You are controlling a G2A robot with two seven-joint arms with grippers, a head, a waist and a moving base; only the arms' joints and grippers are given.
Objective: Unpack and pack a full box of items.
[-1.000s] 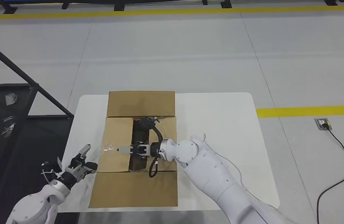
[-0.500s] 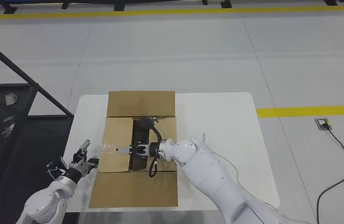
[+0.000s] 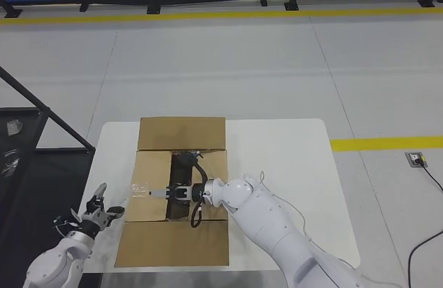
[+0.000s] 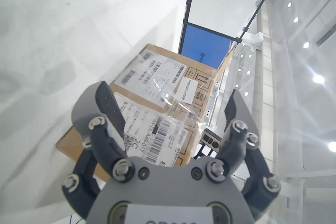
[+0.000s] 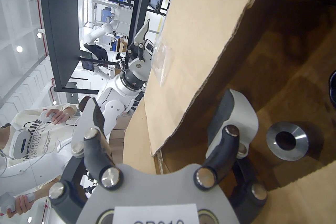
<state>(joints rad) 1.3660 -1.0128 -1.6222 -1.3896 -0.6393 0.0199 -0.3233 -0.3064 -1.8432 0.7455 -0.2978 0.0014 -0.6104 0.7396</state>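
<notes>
An open cardboard box (image 3: 181, 133) stands on the white table (image 3: 279, 144) with its flaps spread. My right gripper (image 3: 160, 193) is at the box's opening, open, straddling the edge of the left flap (image 5: 204, 25): one finger is outside, the other inside. In the right wrist view a metal cylinder (image 5: 286, 141) with a dark hole lies in the box. My left gripper (image 3: 107, 201) hangs open over the table's left part, beside the box, and faces the labelled side of the box (image 4: 157, 83). Nothing is between the left gripper's fingertips (image 4: 168, 101).
A scrap of clear tape (image 3: 140, 189) sticks up from the left flap. A black metal frame (image 3: 19, 129) stands on the floor left of the table. Bare tabletop lies right of the box (image 3: 293, 180).
My left gripper has drawn back from the box's side, towards the left and front. The right gripper has stayed at the flap edge.
</notes>
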